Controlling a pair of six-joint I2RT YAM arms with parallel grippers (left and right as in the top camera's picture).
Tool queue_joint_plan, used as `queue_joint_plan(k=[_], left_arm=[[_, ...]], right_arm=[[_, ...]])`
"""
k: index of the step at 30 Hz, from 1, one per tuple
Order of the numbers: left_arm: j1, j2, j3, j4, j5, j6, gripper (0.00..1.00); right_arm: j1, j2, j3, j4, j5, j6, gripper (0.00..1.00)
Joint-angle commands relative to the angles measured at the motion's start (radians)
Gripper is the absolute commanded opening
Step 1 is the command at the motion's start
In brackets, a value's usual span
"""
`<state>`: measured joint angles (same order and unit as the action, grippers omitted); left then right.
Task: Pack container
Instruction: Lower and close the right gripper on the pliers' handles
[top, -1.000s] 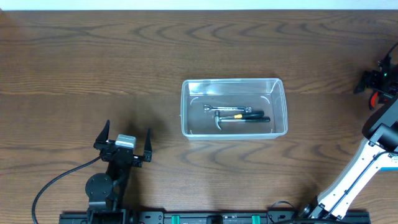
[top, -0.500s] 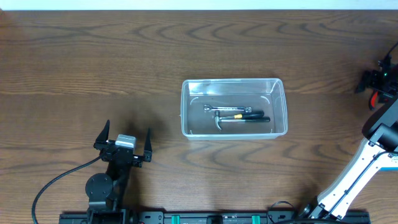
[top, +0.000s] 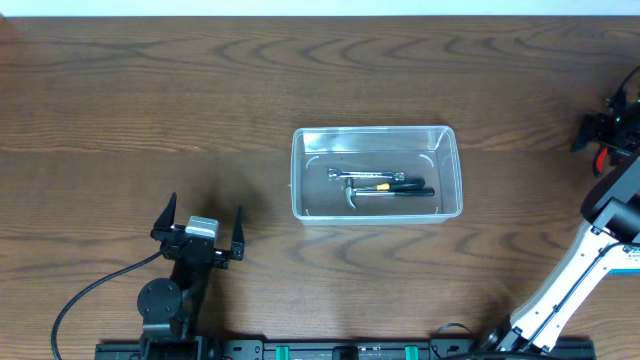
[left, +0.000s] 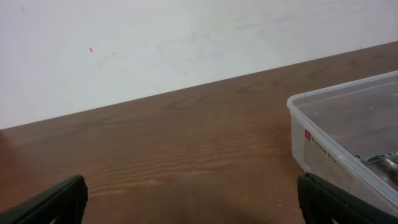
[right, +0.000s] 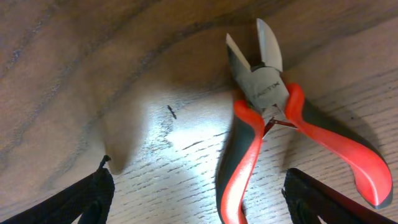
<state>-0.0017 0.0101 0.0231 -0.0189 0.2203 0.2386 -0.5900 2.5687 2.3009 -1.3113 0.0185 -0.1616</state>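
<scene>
Packing under way: the clear container sits mid-table with a few hand tools inside. Well apart, at the table's right edge, the right gripper hovers spread wide and empty over red-handled cutters. A clean pick likely means centring over both handles near the pivot. The left gripper sits wide open, holding nothing.

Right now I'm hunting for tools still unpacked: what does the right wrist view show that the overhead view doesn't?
Only the right wrist view shows clearly: red-and-black cutters lying on the wood by the open right gripper. In the overhead but not the right wrist view: the clear container holding a hammer and a wrench, and the open left gripper. Both: the wooden table and the right gripper itself.
</scene>
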Motion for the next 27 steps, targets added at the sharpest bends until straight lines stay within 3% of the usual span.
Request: queue_joint_plan(k=[1, 27], left_arm=[[0.003, -0.006, -0.019, -0.032, 0.003, -0.005, 0.98], [0.003, -0.006, -0.019, -0.032, 0.003, -0.005, 0.98]], right_arm=[[0.016, 0.009, 0.0, 0.002, 0.015, -0.016, 0.89], [0.014, 0.019, 0.0, 0.004, 0.007, -0.016, 0.89]])
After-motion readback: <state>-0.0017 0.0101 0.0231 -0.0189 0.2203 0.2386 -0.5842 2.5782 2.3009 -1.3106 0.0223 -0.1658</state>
